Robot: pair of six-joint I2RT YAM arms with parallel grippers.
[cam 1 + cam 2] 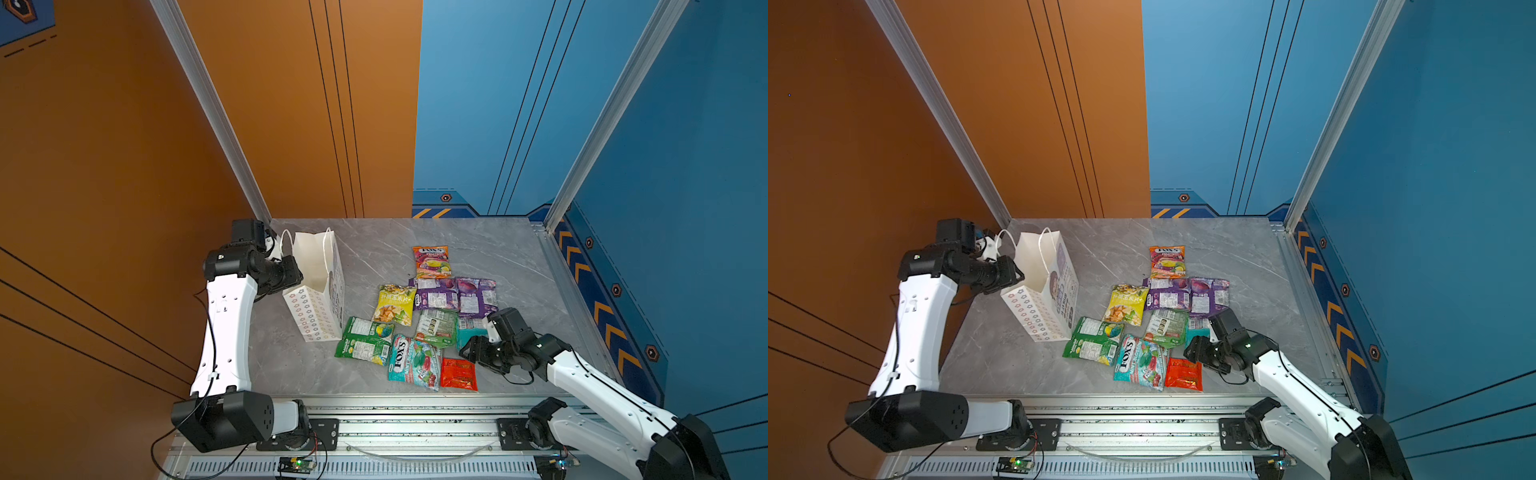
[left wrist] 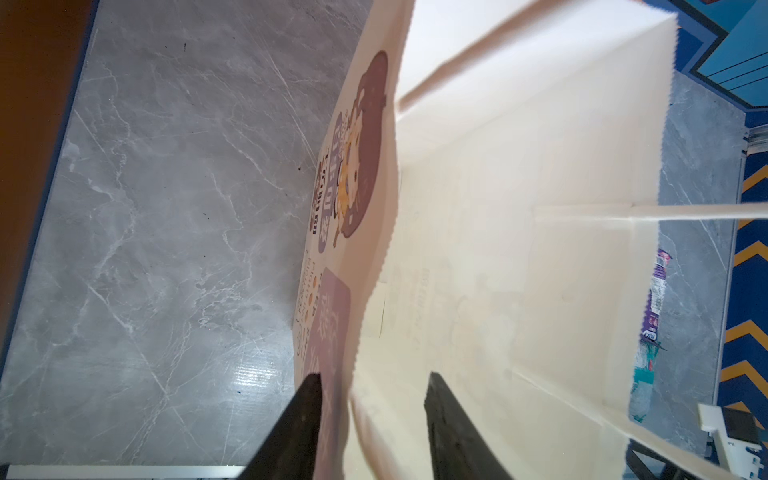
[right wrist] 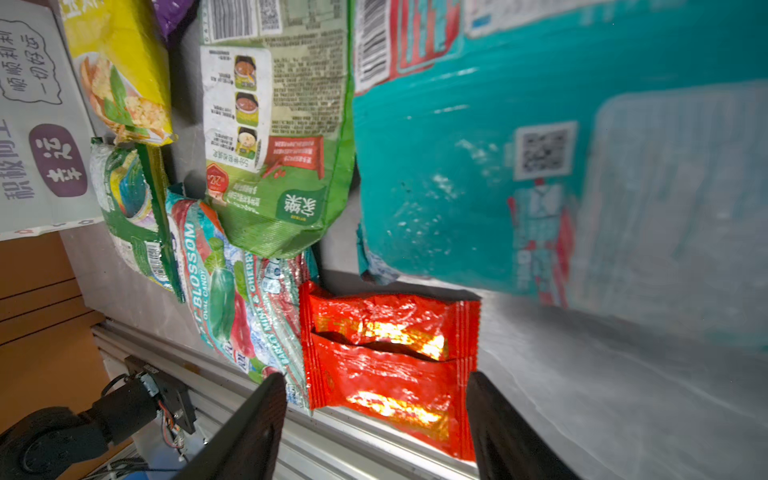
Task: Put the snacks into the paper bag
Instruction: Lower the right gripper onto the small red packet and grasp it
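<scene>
The paper bag (image 1: 316, 307) (image 1: 1038, 307) stands upright and open at the table's left, white, with a cartoon girl on its side. My left gripper (image 1: 298, 272) (image 2: 374, 378) is open at the bag's rim, one finger outside and one inside its left wall (image 2: 332, 232), not pinching it. The snacks lie in a cluster to the right: orange (image 1: 431, 262), purple (image 1: 453, 293), yellow (image 1: 395, 304), green (image 1: 365, 340), teal FOX'S (image 1: 413, 361) and red (image 1: 458, 374). My right gripper (image 1: 468, 351) (image 3: 376, 378) is open just above the red packet (image 3: 390, 353), nothing held.
A grey marble table (image 1: 498, 257) carries everything. An aluminium rail (image 1: 415, 411) runs along its front edge, close to the red packet. An orange wall stands on the left and a blue wall at the right and back. Another teal packet (image 3: 478, 166) lies beside the red one.
</scene>
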